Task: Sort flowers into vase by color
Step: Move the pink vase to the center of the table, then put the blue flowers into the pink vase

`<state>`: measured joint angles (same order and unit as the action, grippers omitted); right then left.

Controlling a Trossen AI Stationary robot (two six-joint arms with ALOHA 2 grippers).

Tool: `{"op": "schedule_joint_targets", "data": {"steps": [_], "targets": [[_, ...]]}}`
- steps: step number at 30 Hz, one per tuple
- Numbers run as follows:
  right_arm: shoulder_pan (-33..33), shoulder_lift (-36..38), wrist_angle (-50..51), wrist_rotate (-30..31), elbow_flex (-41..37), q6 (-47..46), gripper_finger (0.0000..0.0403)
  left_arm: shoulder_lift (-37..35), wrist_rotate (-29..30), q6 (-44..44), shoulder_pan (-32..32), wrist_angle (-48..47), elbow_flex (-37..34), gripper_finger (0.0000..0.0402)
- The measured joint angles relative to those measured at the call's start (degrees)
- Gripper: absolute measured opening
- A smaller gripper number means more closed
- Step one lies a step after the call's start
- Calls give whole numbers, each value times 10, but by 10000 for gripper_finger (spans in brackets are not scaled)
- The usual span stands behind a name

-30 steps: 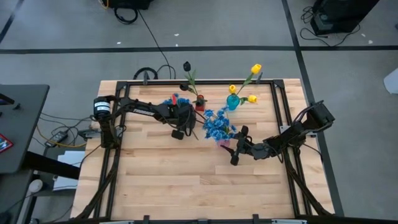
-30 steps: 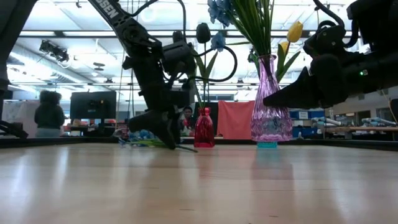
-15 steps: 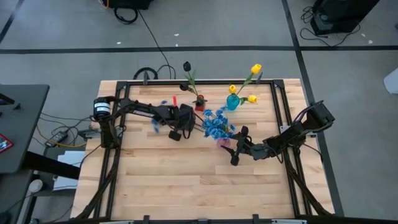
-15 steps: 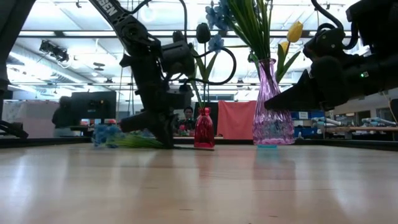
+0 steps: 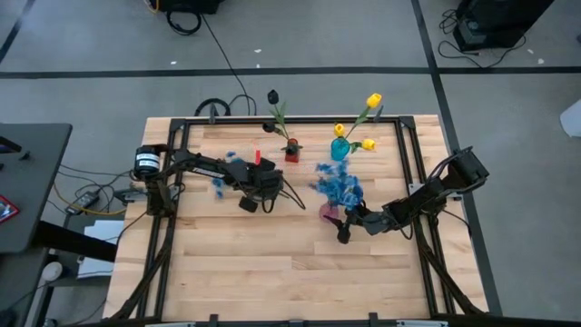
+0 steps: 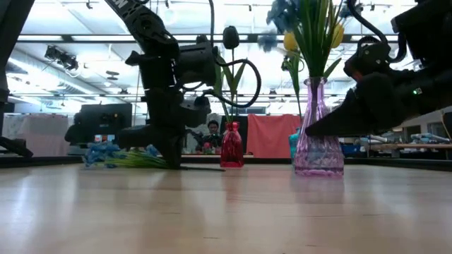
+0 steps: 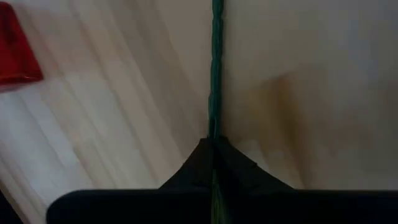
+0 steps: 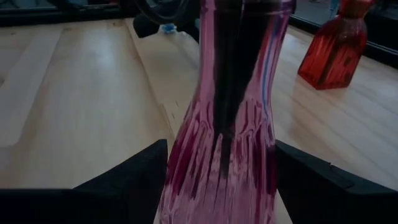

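Nearly done, I'd judge: blue sprays (image 5: 339, 188) fill the pink vase (image 6: 318, 134), yellow buds (image 5: 368, 143) sit in the teal vase (image 5: 340, 151), dark blooms (image 5: 272, 95) in the red vase (image 6: 232, 147). One blue stem (image 7: 215, 74) left, lying mid-left on the table (image 5: 272, 263), w/ left gripper (image 5: 257, 186) clamped on it. Right gripper (image 8: 221, 180) straddles pink vase, fingers spread either side; grip unclear.

Glossy ribbed pink glass vase (image 8: 227, 118) and shiny red glass vase (image 8: 336, 46) stand on smooth, pale wood table (image 8: 81, 106).
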<state>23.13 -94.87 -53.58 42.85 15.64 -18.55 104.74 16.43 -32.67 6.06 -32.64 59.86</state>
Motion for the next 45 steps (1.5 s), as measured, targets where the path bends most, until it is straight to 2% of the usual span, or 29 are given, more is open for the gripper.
{"op": "schedule_joint_targets", "data": {"steps": [8,14,19,26,33,39,45], "targets": [[8,1,28,-7,1,1,299,-20,-6,14,-27,-36,-2,14],[8,10,32,-17,0,1,358,-63,-13,19,-32,-36,-2,14],[10,31,44,-16,0,3,396,-68,-26,46,-34,-34,-2,14],[37,99,100,11,0,14,382,-73,-11,45,-68,-39,-2,14],[69,192,225,43,0,-23,358,-91,-7,58,-100,-46,-1,14],[91,271,320,32,12,-42,348,-132,-9,89,-127,-41,-1,14],[113,325,296,-19,14,-21,348,-162,-10,108,-159,-24,0,14]]}}
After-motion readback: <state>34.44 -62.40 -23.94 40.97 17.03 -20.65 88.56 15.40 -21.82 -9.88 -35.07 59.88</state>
